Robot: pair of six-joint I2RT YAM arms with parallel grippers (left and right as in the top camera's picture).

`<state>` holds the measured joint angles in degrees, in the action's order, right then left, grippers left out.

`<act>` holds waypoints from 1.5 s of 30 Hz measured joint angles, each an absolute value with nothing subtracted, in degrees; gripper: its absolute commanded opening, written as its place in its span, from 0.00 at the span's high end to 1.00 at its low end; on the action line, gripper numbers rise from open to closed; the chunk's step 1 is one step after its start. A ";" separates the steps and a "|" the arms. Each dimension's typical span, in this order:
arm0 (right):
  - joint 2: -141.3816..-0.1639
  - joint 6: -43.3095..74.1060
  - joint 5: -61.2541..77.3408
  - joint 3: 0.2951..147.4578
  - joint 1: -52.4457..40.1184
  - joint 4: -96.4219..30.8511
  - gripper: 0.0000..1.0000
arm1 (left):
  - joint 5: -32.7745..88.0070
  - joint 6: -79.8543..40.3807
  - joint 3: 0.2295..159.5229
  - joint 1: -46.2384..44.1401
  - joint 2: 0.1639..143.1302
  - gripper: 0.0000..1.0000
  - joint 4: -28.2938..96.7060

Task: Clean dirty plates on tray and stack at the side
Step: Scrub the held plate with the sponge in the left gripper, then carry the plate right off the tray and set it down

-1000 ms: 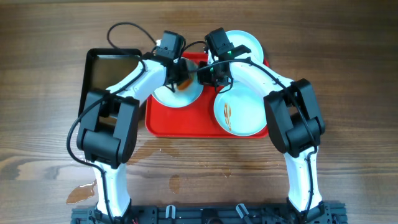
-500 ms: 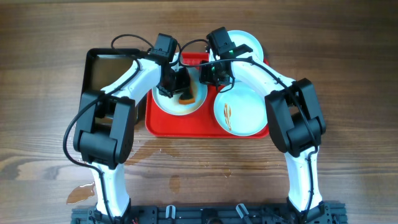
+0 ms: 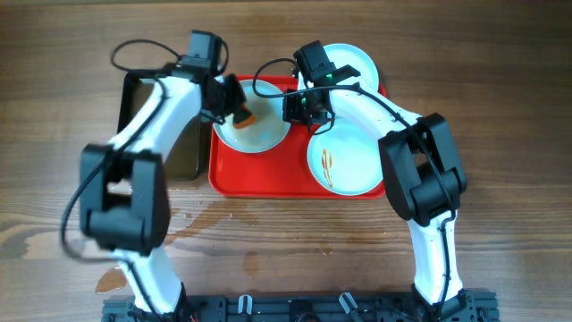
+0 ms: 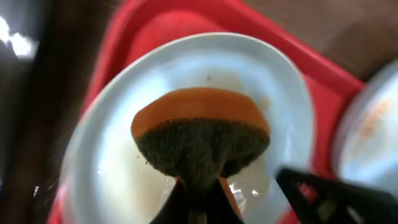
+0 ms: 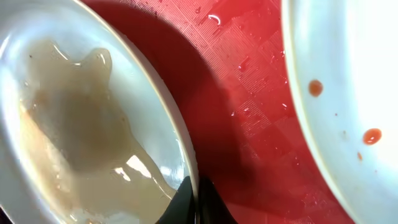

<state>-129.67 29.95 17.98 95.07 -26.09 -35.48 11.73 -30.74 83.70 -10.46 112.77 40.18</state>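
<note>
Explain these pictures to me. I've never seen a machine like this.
Two white robot arms work at a wooden table. One picture looks down from above. The other two come from a camera on each wrist. On a red tray lie the wet plate, the streaked plate and the far plate. A black pan sits beside the tray. The left hand grips an orange sponge over the wet plate. The right hand pinches that plate's rim.
</note>
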 measured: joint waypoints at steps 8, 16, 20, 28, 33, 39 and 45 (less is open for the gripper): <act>-129.34 23.40 21.41 95.07 -26.04 -35.77 0.95 | -2.37 -30.72 83.79 0.84 104.66 0.96 53.82; -110.34 17.61 -8.12 95.07 -30.76 -39.72 0.96 | -3.62 -30.72 82.65 3.18 104.68 0.96 53.60; -108.38 14.24 -32.51 95.07 -38.39 -40.49 0.96 | -3.62 -30.72 82.65 3.18 104.68 0.96 53.60; -108.38 12.25 -71.61 95.07 -51.40 -40.16 0.96 | -3.62 -30.72 82.21 3.18 104.68 0.96 53.60; -108.38 12.78 -77.87 95.07 -51.33 -40.10 0.96 | -3.62 -30.72 82.11 3.18 104.68 0.96 53.58; -108.31 14.55 -43.20 95.07 -35.38 -44.86 0.96 | -3.64 -30.72 82.06 3.18 104.68 0.96 53.41; -108.09 16.99 -8.08 92.84 4.14 -48.66 0.96 | -3.62 -30.72 82.06 3.18 104.68 0.96 52.93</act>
<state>-108.09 16.99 -8.08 92.84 4.14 -48.66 -3.62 -30.72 82.06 3.18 104.68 52.93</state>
